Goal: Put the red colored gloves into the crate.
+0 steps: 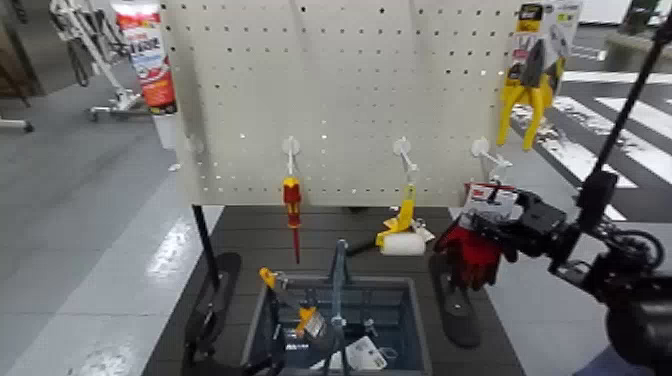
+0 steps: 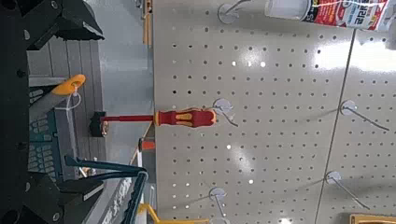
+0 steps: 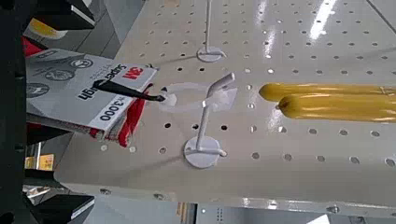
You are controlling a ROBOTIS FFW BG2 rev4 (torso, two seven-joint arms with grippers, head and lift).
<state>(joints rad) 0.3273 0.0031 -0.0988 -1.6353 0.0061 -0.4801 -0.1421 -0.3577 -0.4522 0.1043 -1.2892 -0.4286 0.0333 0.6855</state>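
Observation:
The red colored gloves [image 1: 468, 252] hang on a white hook with their grey-white header card [image 1: 490, 200] on top, at the right of the pegboard and above the table's right side. My right gripper [image 1: 497, 228] is open around them. In the right wrist view the card [image 3: 79, 89] and a red glove [image 3: 128, 121] sit between the fingers, still hanging on the white hook [image 3: 207, 112]. The grey-blue crate [image 1: 262, 318] stands at the front centre, left of and below the gloves. My left gripper [image 2: 65, 112] is open and empty, low near the crate [image 2: 47, 149].
The white pegboard [image 1: 350, 90] holds a red-and-yellow screwdriver [image 1: 291, 205], a yellow tool with a white roller [image 1: 403, 222], yellow pliers [image 1: 528, 90] and a tube [image 1: 145, 55]. The crate holds a yellow-handled tool [image 1: 285, 295] and packets. Black stand feet [image 1: 212, 300] flank the crate.

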